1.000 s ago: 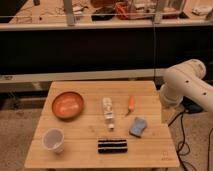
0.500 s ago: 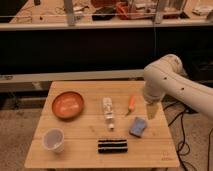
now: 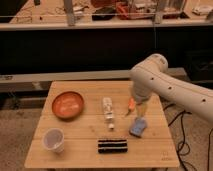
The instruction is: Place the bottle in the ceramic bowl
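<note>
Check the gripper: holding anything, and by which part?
Nothing held. The gripper hangs open near the blue sponge; the bottle lies untouched on the table.

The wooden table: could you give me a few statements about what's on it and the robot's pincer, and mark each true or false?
1. The small clear plastic bottle with a white cap lies on its side on the wooden table. True.
2. The bottle is inside the shallow round terracotta bowl. False: it lies on the table beside the bowl, apart from it.
3. The pincer hangs over the table's right part in the picture, near the blue sponge. True.
4. The pincer grips the bottle. False: the bottle lies apart from it.
5. The translucent plastic cup stands behind the bowl. False: it stands nearer the camera.
</note>
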Controlling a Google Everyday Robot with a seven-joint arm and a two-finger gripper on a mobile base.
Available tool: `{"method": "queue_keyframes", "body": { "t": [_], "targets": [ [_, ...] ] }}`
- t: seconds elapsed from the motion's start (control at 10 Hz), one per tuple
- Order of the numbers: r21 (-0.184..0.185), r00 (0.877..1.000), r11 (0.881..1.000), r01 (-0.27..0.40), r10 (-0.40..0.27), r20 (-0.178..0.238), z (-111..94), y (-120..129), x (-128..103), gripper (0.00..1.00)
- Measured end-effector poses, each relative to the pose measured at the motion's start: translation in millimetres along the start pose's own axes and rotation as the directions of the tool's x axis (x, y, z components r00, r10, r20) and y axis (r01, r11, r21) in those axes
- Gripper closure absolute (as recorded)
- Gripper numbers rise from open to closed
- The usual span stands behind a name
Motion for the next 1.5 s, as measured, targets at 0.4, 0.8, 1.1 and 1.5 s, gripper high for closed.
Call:
{"method": "queue_keyframes", "body": {
  "t": [0.4,0.8,1.1,1.5],
  "targets": [
    [0.015,0.992,0.993,0.118,-0.118,0.04,10.7,-14.9,-36.8,0.2],
    [0.029,0.975,0.978,0.209,-0.21,0.071,23.8,-24.3,-53.4,0.2],
    [0.044,0.953,0.958,0.285,-0.288,0.098,35.0,-36.6,-69.9,0.2],
    [0.046,0.928,0.937,0.347,-0.35,0.129,64.9,-36.8,-76.4,0.2]
  ]
}}
